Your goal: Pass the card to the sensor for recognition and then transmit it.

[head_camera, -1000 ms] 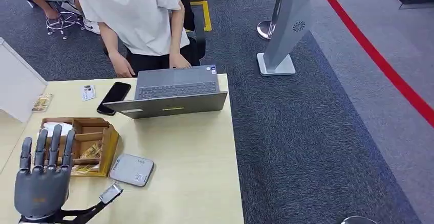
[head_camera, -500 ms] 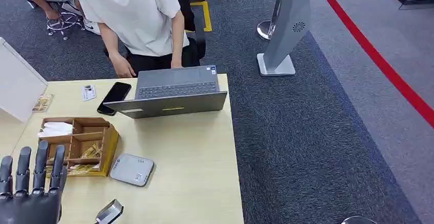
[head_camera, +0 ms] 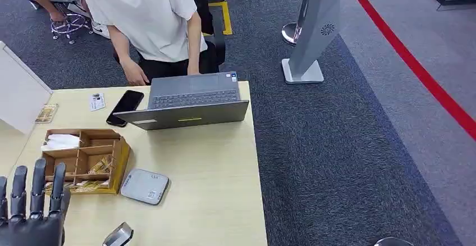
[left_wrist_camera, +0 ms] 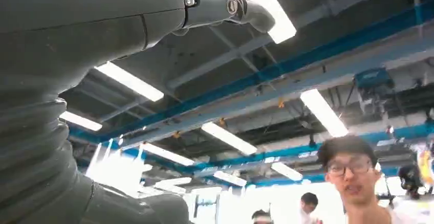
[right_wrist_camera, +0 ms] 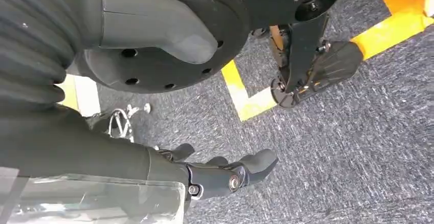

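Observation:
A small white card [head_camera: 96, 101] lies flat at the far left of the table, beside a black phone [head_camera: 124, 106]. The sensor [head_camera: 145, 186], a flat grey square pad, sits near the table's front, right of the wooden organizer [head_camera: 84, 159]. My left hand [head_camera: 31, 215] is at the bottom left, short of the sensor, with its fingers upright and spread and nothing in them. In the left wrist view that hand [left_wrist_camera: 128, 24] faces the ceiling. My right hand [right_wrist_camera: 225, 175] hangs above the carpet, fingers loosely bent, holding nothing.
An open grey laptop [head_camera: 191, 103] stands at the table's far edge, with a person in a white shirt [head_camera: 149, 16] behind it. A white panel [head_camera: 19, 94] stands at the far left. A grey stand [head_camera: 314, 32] is on the carpet to the right.
My left hand has dropped down and back toward me, so only its fingers and upper palm remain in the head view. The card, sensor and laptop have not moved.

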Available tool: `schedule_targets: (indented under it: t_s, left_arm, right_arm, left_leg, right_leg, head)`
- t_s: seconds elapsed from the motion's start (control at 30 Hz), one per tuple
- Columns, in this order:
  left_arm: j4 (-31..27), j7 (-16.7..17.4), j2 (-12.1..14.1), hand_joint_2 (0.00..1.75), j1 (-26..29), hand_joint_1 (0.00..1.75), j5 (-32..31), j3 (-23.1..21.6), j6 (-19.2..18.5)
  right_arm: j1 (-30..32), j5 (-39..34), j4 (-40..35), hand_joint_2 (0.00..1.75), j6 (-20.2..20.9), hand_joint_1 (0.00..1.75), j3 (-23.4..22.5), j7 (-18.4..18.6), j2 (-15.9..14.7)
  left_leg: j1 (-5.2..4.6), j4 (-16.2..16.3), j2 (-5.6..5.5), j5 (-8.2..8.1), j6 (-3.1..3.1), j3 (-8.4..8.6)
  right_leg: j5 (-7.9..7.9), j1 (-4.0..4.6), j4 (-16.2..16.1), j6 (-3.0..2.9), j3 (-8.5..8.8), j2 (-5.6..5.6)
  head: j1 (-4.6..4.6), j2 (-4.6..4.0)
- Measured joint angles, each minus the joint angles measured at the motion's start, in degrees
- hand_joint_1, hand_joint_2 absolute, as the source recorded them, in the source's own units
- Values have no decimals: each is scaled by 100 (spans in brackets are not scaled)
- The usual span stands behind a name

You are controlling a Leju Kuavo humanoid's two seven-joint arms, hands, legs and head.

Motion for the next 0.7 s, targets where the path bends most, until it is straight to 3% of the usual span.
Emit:
schedule_targets:
  t_s: [0.07, 0.13, 0.17, 0.27, 0.33, 0.43, 0.7]
  left_arm:
    - [4, 551, 209, 175, 113, 0, 0, -57, -422]
    - [7, 1618, 587, 175, 215, 0, 0, -276, -1235]
    - [11, 1992, 759, 175, 260, 0, 0, -420, -1490]
    - [77, 2743, 1284, 175, 290, 0, 92, -803, -2242]
    - [160, 2935, 1572, 175, 318, 0, 247, -986, -2454]
    - [245, 2985, 1852, 175, 302, 0, 337, -1150, -2473]
    - [382, 3057, 2129, 175, 184, 0, 455, -1432, -2493]
  right_arm:
    - [0, -75, 0, 175, 0, 0, -22, -9, 2]
    - [0, -112, 0, 175, -2, 0, -63, -20, 2]
    - [0, -143, 0, 175, 2, 0, -81, -20, 2]
    - [-1, -151, -2, 175, 63, 0, -111, 44, 0]
    - [-1, -153, -4, 175, 77, 0, -127, 85, 0]
    - [-1, -156, -4, 175, 76, 0, -135, 127, -2]
    - [-1, -156, -4, 175, 74, 0, -138, 136, -11]
  left_leg:
    - [0, 0, 0, 0, 0, 0]
    - [2, -2, -1, 0, 0, 0]
    - [4, -3, 0, 0, -1, 0]
    - [5, -3, -3, 1, -1, -1]
    - [5, -3, 3, 1, -1, 0]
    - [2, -2, -1, 1, -1, -1]
    - [3, -2, -1, 1, -1, 0]
  right_leg:
    - [-1, 0, 0, 0, -2, -1]
    - [-1, 2, 0, -1, -4, -1]
    - [-2, 3, 1, -1, -5, -1]
    - [-2, 3, 1, -1, 0, -4]
    - [-1, 3, 1, -1, -2, 0]
    - [-1, 2, 0, -1, 0, -2]
    - [-1, 2, 0, -1, -1, -2]
  head:
    - [2, 0]
    - [-2, 0]
    - [-2, 0]
    - [-2, 0]
    - [-2, 0]
    - [0, 0]
    - [0, 0]
